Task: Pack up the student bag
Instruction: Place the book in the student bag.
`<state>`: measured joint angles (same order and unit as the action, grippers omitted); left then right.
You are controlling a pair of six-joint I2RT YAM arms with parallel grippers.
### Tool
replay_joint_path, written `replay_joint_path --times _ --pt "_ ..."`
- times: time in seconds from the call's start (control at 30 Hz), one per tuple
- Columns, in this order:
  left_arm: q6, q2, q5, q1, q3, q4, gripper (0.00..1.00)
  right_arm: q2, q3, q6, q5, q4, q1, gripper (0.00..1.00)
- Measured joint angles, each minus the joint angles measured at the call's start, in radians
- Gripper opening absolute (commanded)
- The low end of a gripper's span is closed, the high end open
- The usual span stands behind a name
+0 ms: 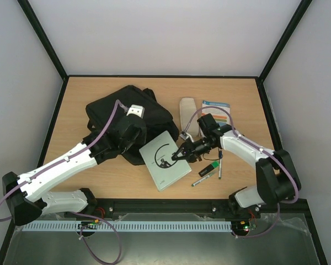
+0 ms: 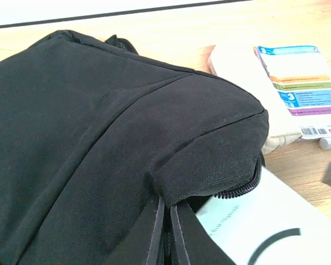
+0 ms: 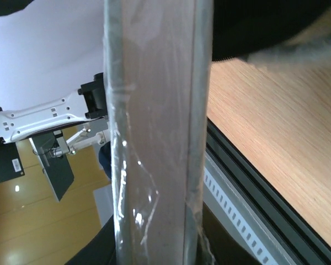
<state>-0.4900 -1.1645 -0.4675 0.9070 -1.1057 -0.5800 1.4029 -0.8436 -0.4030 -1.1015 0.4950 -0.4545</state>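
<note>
White book (image 1: 165, 170) in right end effector (image 1: 175, 157) (edge-on), against student bag (image 1: 150, 110)

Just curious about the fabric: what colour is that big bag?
Black; the student bag shows best in the left wrist view.

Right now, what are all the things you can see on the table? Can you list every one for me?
black soft fabric backpack: one, black, back left of the table
white book with a black curved mark: one, white, in the middle, one corner at the backpack's mouth
beige fabric pouch: one, beige, right of the backpack
striped printed card: one, blue, orange and green, right of the pouch
pens and markers: three I think, one partly green, right of the book
light wooden table: one, tan, under everything
left gripper: one, black, pinching the backpack's fabric
right gripper: one, black, clamped on the book's edge
</note>
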Motion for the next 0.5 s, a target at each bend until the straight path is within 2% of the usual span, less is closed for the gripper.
replay_joint_path --times 0.23,0.5 --pt "0.037 0.003 0.054 -0.001 0.0 0.014 0.02 0.164 -0.065 -0.04 -0.043 -0.169 -0.024 0.01" --pt "0.076 0.003 0.095 -0.001 0.0 0.023 0.02 0.215 -0.08 -0.102 -0.048 -0.326 -0.024 0.01"
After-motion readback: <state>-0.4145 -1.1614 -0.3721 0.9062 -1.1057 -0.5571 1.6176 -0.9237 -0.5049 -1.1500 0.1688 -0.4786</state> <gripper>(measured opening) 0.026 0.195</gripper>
